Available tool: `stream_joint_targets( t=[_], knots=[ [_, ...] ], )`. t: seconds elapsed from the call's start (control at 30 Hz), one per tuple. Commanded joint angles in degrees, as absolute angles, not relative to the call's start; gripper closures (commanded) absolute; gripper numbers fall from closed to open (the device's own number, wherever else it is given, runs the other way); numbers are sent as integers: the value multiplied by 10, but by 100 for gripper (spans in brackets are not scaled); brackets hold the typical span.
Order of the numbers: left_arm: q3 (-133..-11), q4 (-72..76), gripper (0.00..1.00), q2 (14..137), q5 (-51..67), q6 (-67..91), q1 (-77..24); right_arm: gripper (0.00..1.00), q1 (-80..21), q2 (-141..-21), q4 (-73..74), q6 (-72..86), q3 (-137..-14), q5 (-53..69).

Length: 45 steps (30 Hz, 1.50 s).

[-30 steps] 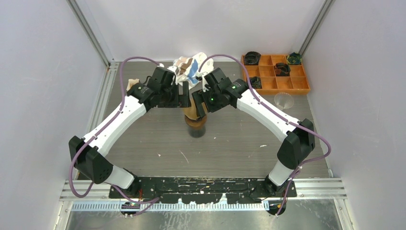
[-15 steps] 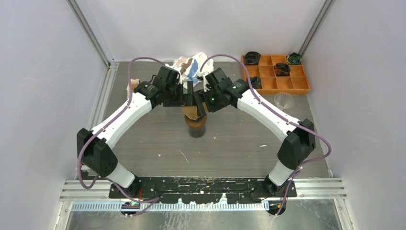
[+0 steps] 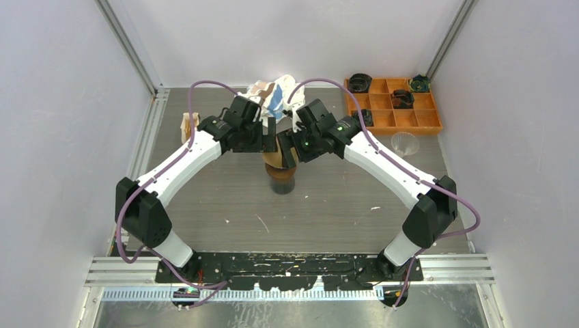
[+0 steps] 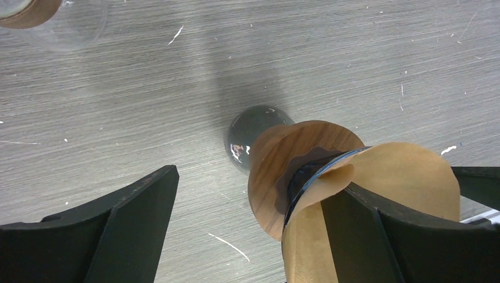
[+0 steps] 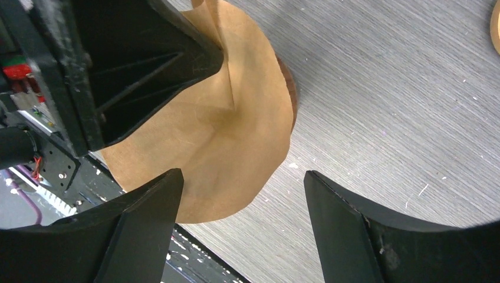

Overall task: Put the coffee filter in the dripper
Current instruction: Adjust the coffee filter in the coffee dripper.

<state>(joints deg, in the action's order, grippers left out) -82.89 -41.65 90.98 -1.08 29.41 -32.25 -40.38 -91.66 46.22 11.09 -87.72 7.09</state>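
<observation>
Two white arms with black joints reach in from the near edge and bend toward each other. They meet over the dripper (image 4: pixel 295 171), which stands about midway across the surface (image 3: pixel 341 205), somewhat closer to its near edge.

The left tool (image 4: pixel 250 188) tips downward with its jaws spread wide. One black finger (image 4: pixel 365 236) lies against the coffee filter (image 4: pixel 401 177) and the other stands well clear of it over bare surface, so it grips nothing. The right tool (image 5: pixel 243 177) faces it from the other side, also wide open, with the paper showing between and beyond its two fingers. I cannot tell whether those fingers touch it.

The dripper is a smoky glass vessel with a rounded base, wrapped at the neck in a smooth wooden collar with visible grain. The surface is grey, with a fine brushed grain and pale flecks.

The filter is thin, matte tan paper, cone-shaped with a rounded rim. It sits at the dripper's mouth, loose and lopsided. A sharp crease runs in where the left tool's finger presses it, and much of the rim flares out past the collar.

An orange tray (image 3: pixel 416 119) of compartments sits in the far right corner, a crumpled white-and-blue cloth (image 3: pixel 270 92) lies at the far edge, and a clear cup (image 3: pixel 406 143) stands just beside the tray.
</observation>
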Motion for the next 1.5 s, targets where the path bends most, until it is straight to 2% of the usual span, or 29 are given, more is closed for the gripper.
stream_joint_targets(
  t=[0.0, 1.27, 1.47],
  knots=[
    [-836, -399, 10, 903, -34, 284, -323, 18, -406, -887, 442, 106, -862, 73],
    [-822, -372, 7, 862, 13, 261, -323, 15, -406, -828, 378, 121, -856, 16],
    [-821, -377, 7, 865, 8, 260, -323, 15, -405, -850, 383, 130, -872, 22]
  ],
)
